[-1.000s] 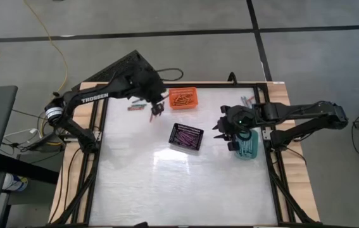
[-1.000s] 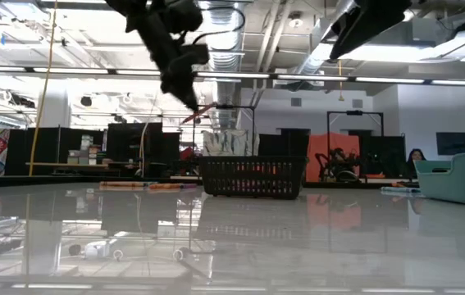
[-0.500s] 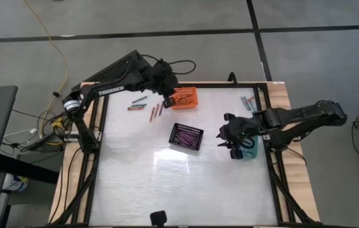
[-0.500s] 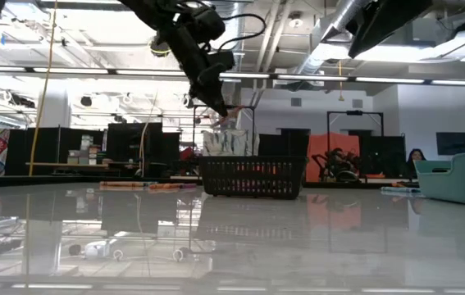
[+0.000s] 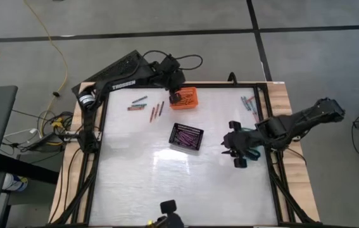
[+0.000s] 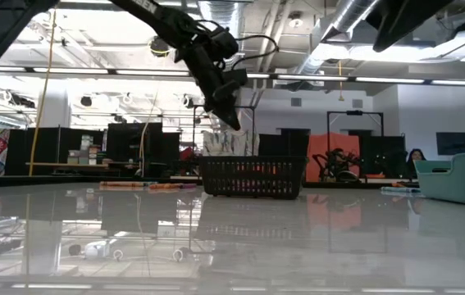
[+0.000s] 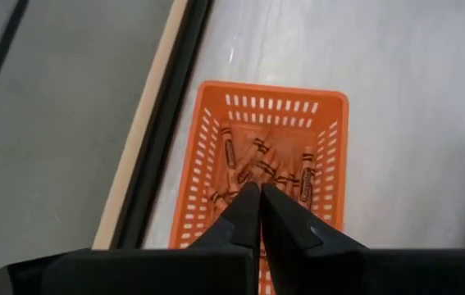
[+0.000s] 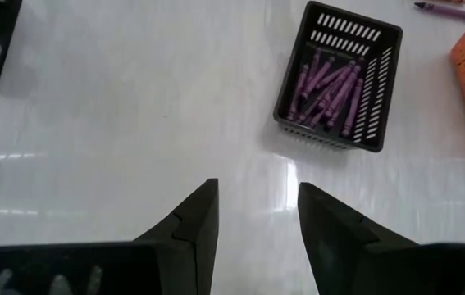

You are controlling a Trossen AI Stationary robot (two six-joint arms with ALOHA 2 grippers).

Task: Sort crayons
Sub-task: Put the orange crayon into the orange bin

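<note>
My left gripper (image 5: 176, 96) hangs shut over the orange basket (image 5: 187, 100) at the table's far side. In the left wrist view its fingertips (image 7: 260, 192) meet above the orange-red crayons (image 7: 258, 160) lying in that basket (image 7: 330, 123), and no crayon shows between them. My right gripper (image 5: 235, 152) is open and empty above the bare table near the right edge, with its fingers (image 8: 257, 213) spread. The teal basket (image 6: 462, 176) sits under that arm. The black basket (image 5: 186, 136) holds purple crayons (image 8: 330, 82).
Loose crayons lie on the table left of the orange basket (image 5: 157, 109) (image 5: 138, 104) and at the far right by the frame (image 5: 250, 102). One purple crayon (image 8: 445, 10) lies beyond the black basket. Open table lies toward the near edge.
My left gripper has gone from the loose crayons toward the table's right and far edge and now hangs over the orange basket. My right gripper has gone toward the near edge and a little to the right, away from the black basket.
</note>
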